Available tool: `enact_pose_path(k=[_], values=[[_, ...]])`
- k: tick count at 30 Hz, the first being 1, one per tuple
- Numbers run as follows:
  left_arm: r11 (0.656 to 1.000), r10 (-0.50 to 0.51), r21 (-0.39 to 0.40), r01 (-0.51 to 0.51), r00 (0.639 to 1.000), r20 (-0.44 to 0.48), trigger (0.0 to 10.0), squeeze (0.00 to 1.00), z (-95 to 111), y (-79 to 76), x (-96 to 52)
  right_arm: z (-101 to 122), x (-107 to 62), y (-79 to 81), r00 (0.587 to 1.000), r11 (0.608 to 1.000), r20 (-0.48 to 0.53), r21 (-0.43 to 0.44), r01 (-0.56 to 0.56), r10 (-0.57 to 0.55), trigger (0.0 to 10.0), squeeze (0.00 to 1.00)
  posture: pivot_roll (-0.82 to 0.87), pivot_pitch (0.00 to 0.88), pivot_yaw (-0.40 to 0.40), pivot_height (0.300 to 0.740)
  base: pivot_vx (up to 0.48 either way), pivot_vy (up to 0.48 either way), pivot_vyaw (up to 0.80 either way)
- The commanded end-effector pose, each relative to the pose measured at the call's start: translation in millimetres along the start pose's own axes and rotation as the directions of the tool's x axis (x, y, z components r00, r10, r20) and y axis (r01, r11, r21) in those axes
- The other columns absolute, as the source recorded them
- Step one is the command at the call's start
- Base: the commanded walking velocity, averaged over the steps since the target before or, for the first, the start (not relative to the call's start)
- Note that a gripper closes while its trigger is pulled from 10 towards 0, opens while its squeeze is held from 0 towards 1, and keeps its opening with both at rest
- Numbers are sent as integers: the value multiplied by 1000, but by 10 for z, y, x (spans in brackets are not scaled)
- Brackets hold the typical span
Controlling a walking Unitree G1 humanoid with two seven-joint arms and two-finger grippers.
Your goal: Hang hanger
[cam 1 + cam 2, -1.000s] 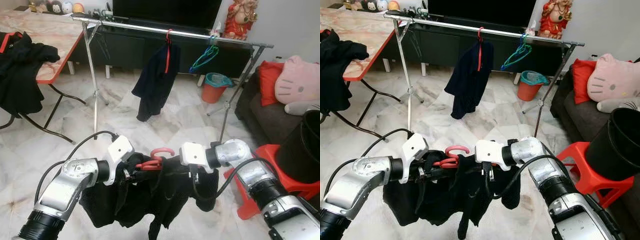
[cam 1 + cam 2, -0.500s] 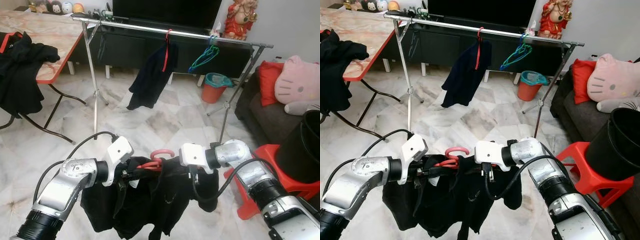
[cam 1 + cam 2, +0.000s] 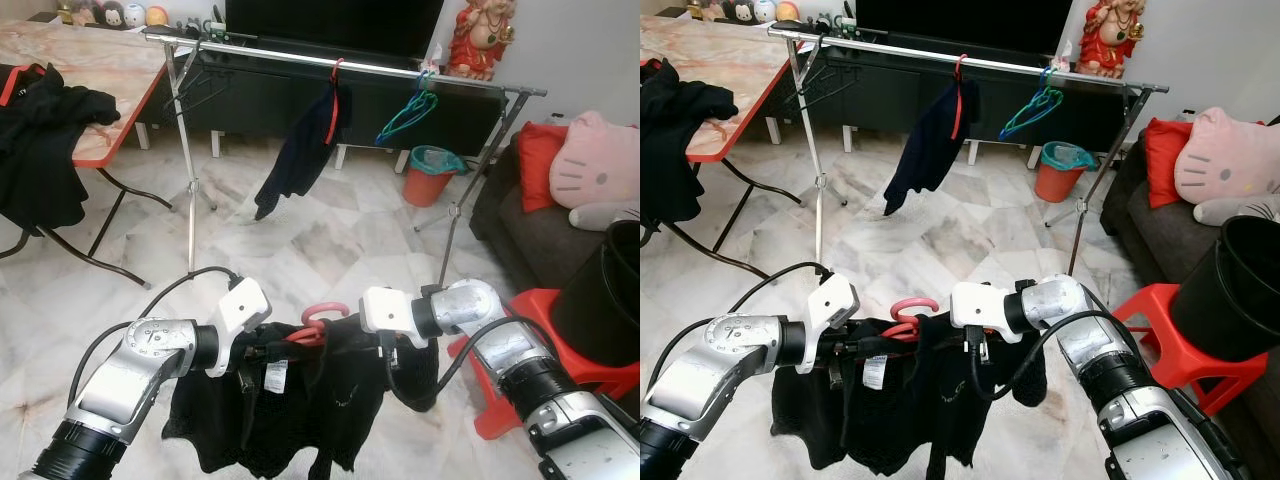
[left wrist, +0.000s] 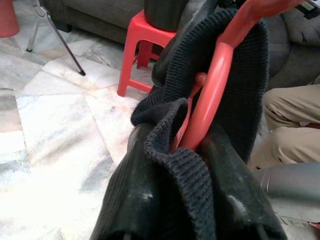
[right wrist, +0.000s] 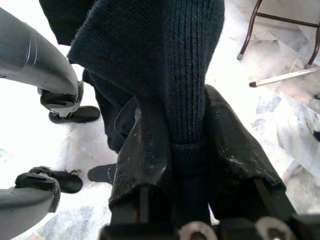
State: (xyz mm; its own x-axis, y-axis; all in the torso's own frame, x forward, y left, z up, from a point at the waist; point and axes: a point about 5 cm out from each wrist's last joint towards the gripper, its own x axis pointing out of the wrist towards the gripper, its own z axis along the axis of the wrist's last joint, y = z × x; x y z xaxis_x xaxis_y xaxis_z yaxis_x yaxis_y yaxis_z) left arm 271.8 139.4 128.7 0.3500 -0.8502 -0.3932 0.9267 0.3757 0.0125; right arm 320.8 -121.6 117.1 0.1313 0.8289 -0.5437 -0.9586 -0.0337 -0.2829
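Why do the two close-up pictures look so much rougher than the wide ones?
Left wrist view: the floor glares white, the near black fingers blur, the red hanger is sharper. Right wrist view: floor overexposed, the dark knit garment stays crisp. Eye views: even room light, sharp, with soft sheen on the marble floor.

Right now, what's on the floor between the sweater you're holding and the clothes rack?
Bare marble floor lies between the held black sweater on its red hanger and the clothes rack, as the left eye view shows.
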Motion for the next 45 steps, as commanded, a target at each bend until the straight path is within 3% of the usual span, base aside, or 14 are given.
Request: enact_pose_path(k=[1,4,5,6,7,27,28,29,30,36,41,43,44,45], values=[[1000,12,21,-12,1000,10,0,0,59,-6,34,47,-2,3,1000,999,15,-39,-2,2,10000,0,50,0,-191,740,0,0,0],[1000,15,20,-15,1000,10,0,0,54,-3,43,53,7,2,1000,999,16,-44,2,-1,10000,0,49,0,-188,740,0,0,0],[999,28,22,-28,1000,5,0,0,46,16,46,56,25,7,1000,999,17,-39,-1,2,10000,220,52,0,-186,740,0,0,0],[999,33,23,-33,999,2,0,0,42,24,47,57,32,11,1000,999,19,-37,-4,4,10000,220,52,0,-186,740,0,0,0],[999,35,24,-35,999,2,0,0,41,28,46,59,38,14,1000,999,21,-35,-5,5,10000,1000,52,0,-185,740,0,0,0],[997,71,17,-71,997,-9,0,0,-24,69,53,38,-7,40,999,998,-16,-52,-42,41,10000,988,51,0,-179,740,0,0,0],[995,96,19,-96,995,-16,0,0,-52,90,49,28,-41,31,999,997,-33,-59,-41,39,10000,494,51,0,-180,740,0,0,0],[994,109,22,-108,994,-21,0,0,-69,103,46,24,-59,28,998,997,-42,-63,-40,38,10000,290,51,0,-180,740,0,0,0],[992,126,24,-125,992,-25,0,0,-86,118,42,16,-79,30,998,997,-53,-71,-42,38,10000,0,50,0,-181,740,0,0,0],[981,192,10,-192,980,-57,0,0,-218,165,14,-40,-280,-61,992,996,-108,-74,55,-63,10000,0,43,0,-180,740,0,0,0],[961,274,-15,-275,960,-64,0,0,-329,218,11,-65,-420,-164,977,982,-95,-33,186,-189,10000,0,41,0,-181,740,0,0,0],[927,371,-33,-375,925,-86,0,0,-435,297,-2,-139,-503,-271,932,934,-99,35,355,-350,10000,0,36,0,-185,740,0,0,0],[901,427,-41,-432,900,-91,1490,0,-472,341,-11,-184,-538,-325,892,889,-100,89,449,-440,10000,0,36,0,-185,740,0,0,0],[883,462,-47,-467,882,-94,1490,0,-493,368,-16,-214,-560,-355,863,854,-104,125,505,-495,10000,0,36,0,-185,740,0,0,0]])
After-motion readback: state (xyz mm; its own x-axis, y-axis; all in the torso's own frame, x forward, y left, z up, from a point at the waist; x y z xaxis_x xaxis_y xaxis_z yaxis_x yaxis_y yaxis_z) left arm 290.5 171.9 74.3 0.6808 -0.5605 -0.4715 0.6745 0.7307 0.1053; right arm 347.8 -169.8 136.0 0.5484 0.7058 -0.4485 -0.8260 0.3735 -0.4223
